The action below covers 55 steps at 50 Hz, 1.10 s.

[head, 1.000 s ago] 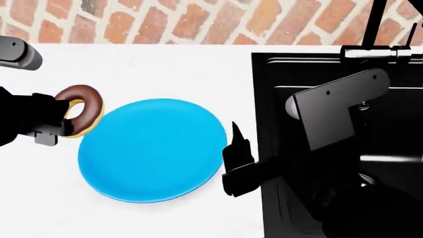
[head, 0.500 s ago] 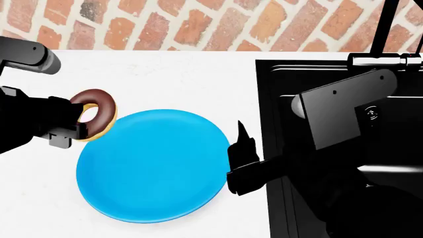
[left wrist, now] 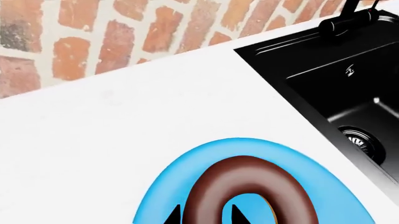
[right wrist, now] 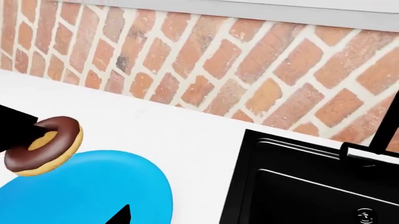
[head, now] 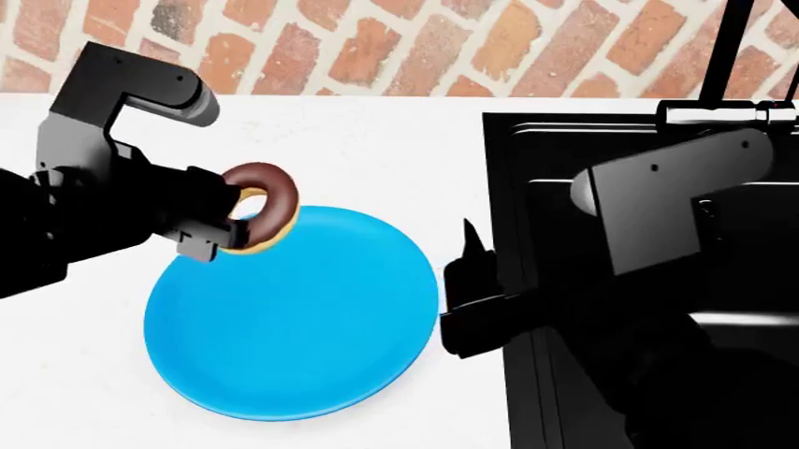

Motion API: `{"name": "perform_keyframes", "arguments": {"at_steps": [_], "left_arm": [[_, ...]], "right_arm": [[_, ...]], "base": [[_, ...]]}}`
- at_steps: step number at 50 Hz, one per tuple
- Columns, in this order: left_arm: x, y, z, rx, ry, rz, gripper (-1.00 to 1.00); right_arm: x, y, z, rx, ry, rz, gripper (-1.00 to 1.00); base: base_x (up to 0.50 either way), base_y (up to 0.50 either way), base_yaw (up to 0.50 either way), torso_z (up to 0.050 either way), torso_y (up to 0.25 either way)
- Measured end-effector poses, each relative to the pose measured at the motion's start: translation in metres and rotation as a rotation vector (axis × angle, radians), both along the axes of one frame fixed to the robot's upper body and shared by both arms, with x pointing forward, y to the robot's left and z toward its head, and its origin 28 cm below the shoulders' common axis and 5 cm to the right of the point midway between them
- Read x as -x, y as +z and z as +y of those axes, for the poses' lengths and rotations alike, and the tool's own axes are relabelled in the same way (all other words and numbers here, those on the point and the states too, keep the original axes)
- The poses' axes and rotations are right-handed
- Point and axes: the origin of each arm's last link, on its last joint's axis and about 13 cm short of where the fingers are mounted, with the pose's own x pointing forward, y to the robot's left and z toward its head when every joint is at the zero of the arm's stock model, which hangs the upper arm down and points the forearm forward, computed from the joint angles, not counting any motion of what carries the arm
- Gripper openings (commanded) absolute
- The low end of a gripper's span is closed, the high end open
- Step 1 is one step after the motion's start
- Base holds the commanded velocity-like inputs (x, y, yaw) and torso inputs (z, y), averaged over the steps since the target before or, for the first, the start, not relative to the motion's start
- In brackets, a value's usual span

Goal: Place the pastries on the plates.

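Observation:
A chocolate-glazed ring doughnut (head: 260,208) hangs upright in the air over the far left part of the blue plate (head: 299,337). My left gripper (head: 235,224) is shut on it, one finger through the hole and one outside the ring. The left wrist view shows the doughnut (left wrist: 249,177) close up between the fingertips of the left gripper (left wrist: 206,215), with the plate (left wrist: 174,182) below. My right gripper (head: 470,271) hovers open and holds nothing, between the plate's right rim and the sink. From the right wrist, the doughnut (right wrist: 44,144) shows above the plate (right wrist: 81,191).
A black sink (head: 500,187) with a faucet (head: 724,112) fills the right side of the white counter (head: 362,150). A brick wall (head: 374,47) runs along the back. The sink's basin and drain (left wrist: 358,137) show in the left wrist view.
My left arm has carried the doughnut to the right, from beside the plate's left rim to over the plate. The right gripper has shifted slightly right.

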Motion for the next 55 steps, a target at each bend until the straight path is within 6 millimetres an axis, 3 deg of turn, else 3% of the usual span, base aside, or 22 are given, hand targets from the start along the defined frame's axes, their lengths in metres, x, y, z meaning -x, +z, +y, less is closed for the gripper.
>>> {"name": "perform_keyframes", "arguments": {"at_steps": [14, 52, 53, 55], "left_arm": [[-0.013, -0.013, -0.011, -0.036, -0.033, 0.042, -1.00], [-0.003, -0.018, -0.020, -0.094, -0.097, 0.057, -1.00], [-0.003, -0.018, -0.020, -0.095, -0.097, 0.057, 1.00], [-0.003, -0.018, -0.021, -0.094, -0.099, 0.056, 1.00]], "right_arm": [[0.002, -0.004, -0.001, -0.009, -0.003, 0.008, 1.00], [0.003, -0.008, -0.002, -0.019, -0.006, 0.016, 1.00], [0.003, -0.008, -0.002, -0.019, -0.007, 0.016, 1.00], [0.003, -0.009, -0.002, -0.019, -0.007, 0.016, 1.00]], "base": [[0.00, 0.00, 0.00, 0.000, 0.000], [0.00, 0.00, 0.00, 0.000, 0.000], [0.00, 0.00, 0.00, 0.000, 0.000], [0.00, 0.00, 0.00, 0.000, 0.000]]}}
